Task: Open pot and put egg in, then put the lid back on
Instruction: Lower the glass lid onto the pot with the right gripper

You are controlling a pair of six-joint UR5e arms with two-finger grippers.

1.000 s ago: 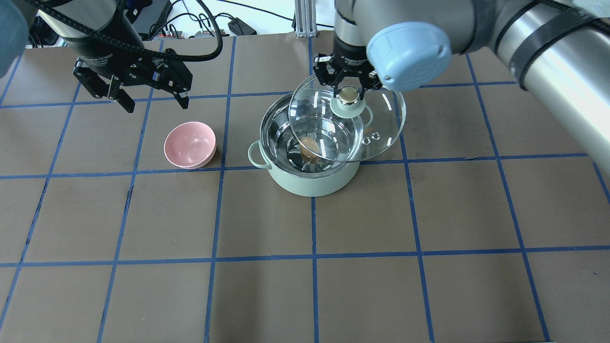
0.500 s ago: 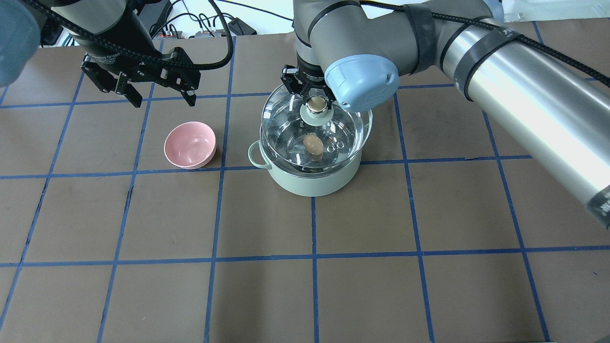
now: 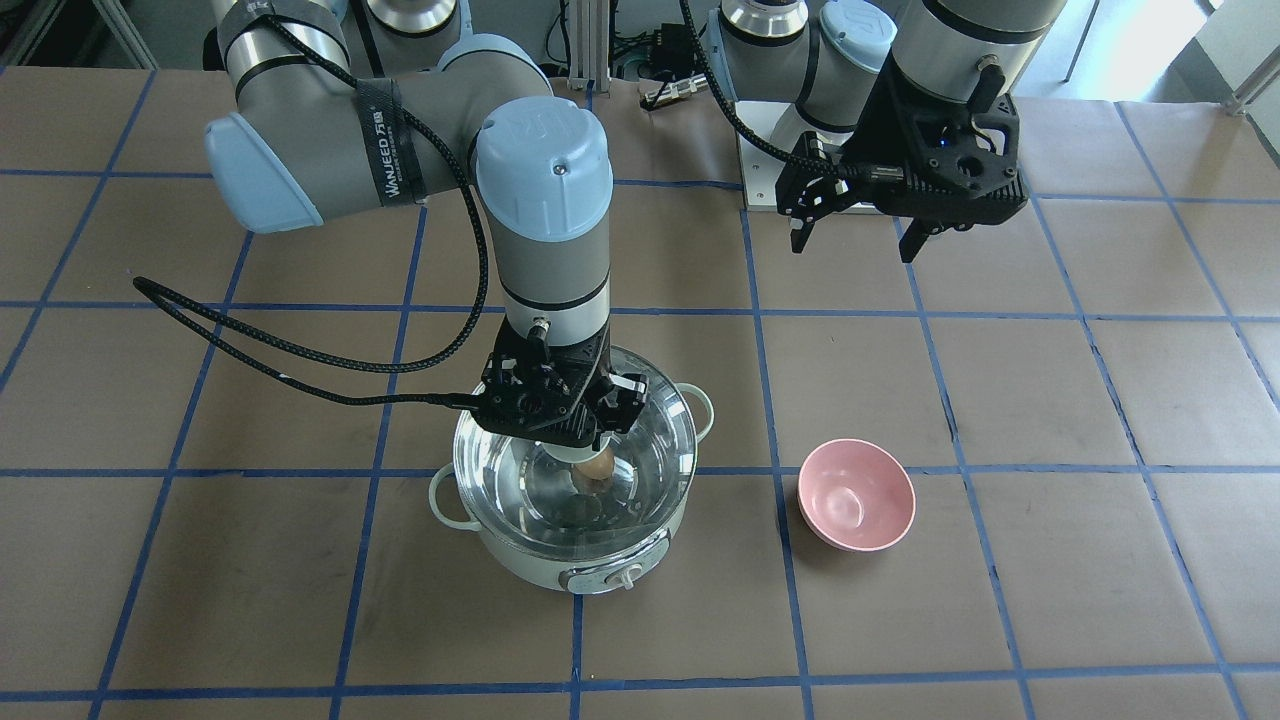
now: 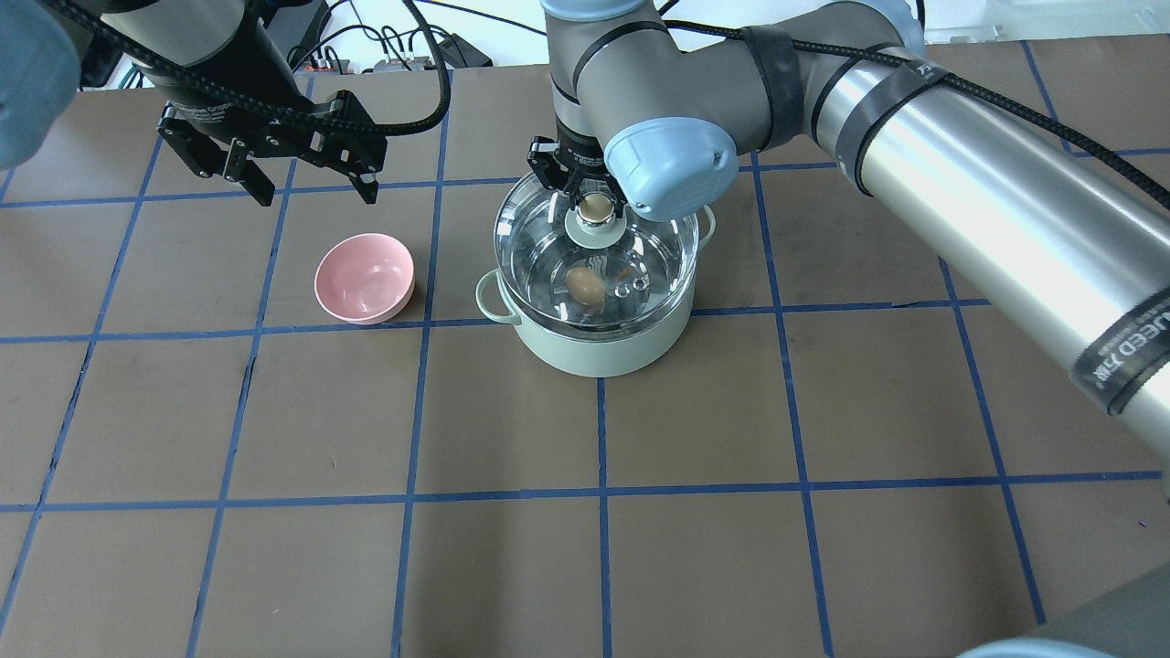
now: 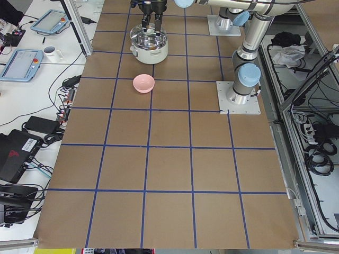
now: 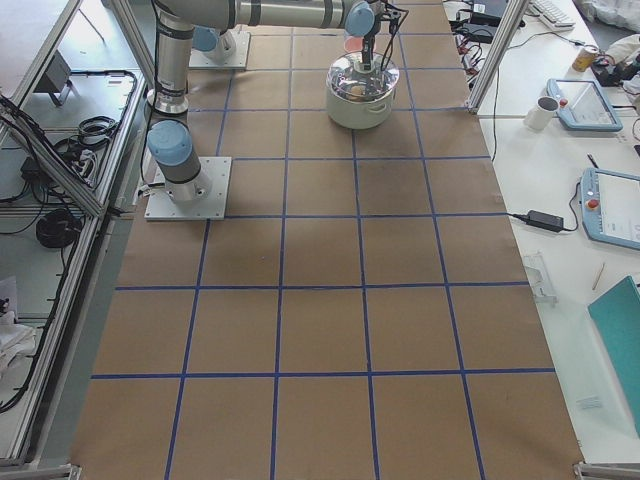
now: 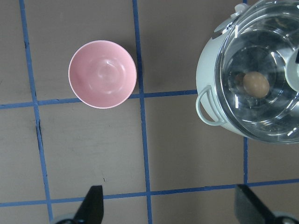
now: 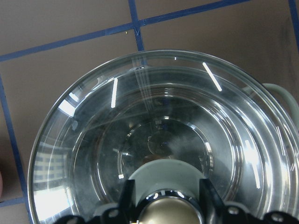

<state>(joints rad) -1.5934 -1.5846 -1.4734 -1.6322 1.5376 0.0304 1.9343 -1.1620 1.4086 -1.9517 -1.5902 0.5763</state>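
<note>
The mint-green pot [image 4: 594, 349] stands near the table's middle, its control knob [image 3: 628, 576] on the side away from the robot. The tan egg [image 4: 585, 284] lies on its steel bottom, seen through glass; it also shows in the left wrist view [image 7: 256, 84]. The clear lid [image 4: 660, 245] lies level over the pot's opening. I cannot tell whether it rests on the rim. My right gripper [image 4: 595, 208] is shut on the lid's beige knob [image 8: 170, 213]. My left gripper [image 4: 315, 195] is open and empty, high above the table behind the pink bowl.
A pink bowl [image 4: 364, 277] stands empty a short way from the pot, on the robot's left; it also shows in the front view [image 3: 857, 495]. The brown table [image 4: 594, 548] has blue tape grid lines. Cables lie at the table's far edge.
My right gripper has carried the lid leftward from beside the pot to directly over its opening and lowered it level. My left gripper has shifted slightly right and back.
</note>
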